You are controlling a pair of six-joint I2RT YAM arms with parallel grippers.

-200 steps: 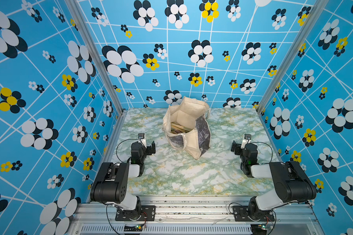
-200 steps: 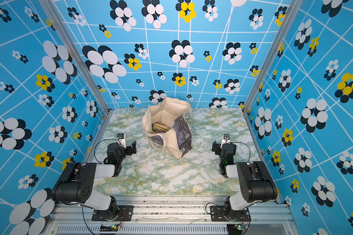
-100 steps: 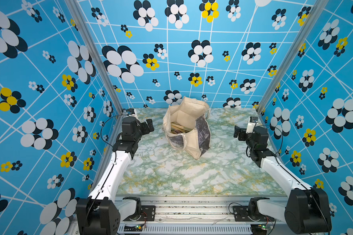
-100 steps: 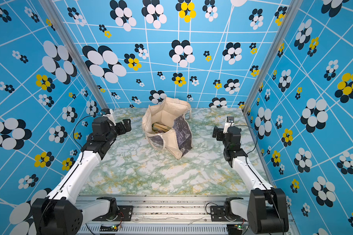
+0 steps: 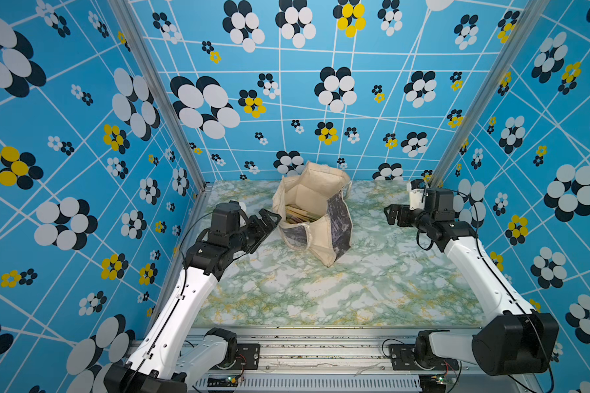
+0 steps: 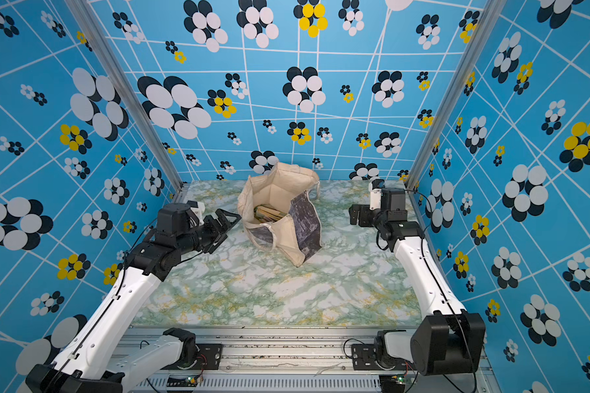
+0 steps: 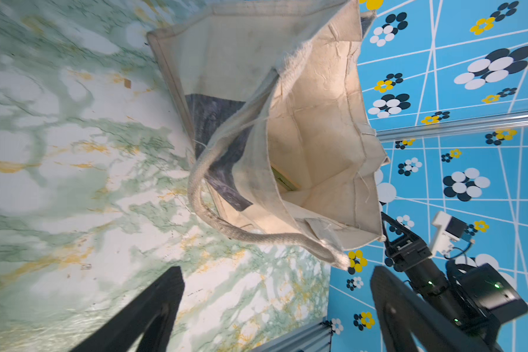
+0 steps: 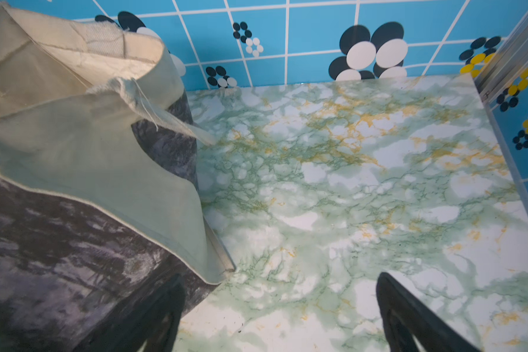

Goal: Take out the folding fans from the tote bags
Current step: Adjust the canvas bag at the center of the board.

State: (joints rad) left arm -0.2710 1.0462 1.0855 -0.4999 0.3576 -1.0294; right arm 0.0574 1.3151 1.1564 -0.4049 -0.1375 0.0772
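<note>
Well back on the green-marbled desk, against the blue flowered back wall, the cream canvas tote bag stands slumped with its mouth gaping upward. In both top views the folding fans lie at the bottom of it as a bundle of pale bamboo sticks, wholly inside the bag. The left wrist view shows only one thin fan edge past the bag's inner fold. The left jaws are spread wide and empty, just beside the bag's left side and pointing at its mouth. Whether the upper fingertip brushes the canvas rim cannot be told from the top views. In the left wrist view the two dark fingers frame the bag from outside it, with the loose strap handle drooping down the printed dark panel toward them. The right jaws are likewise spread and empty, well apart from the bag on its other side, with bare desk between. In the right wrist view one finger overlaps the bag's dark printed panel, while the other finger hangs over open desk.
</note>
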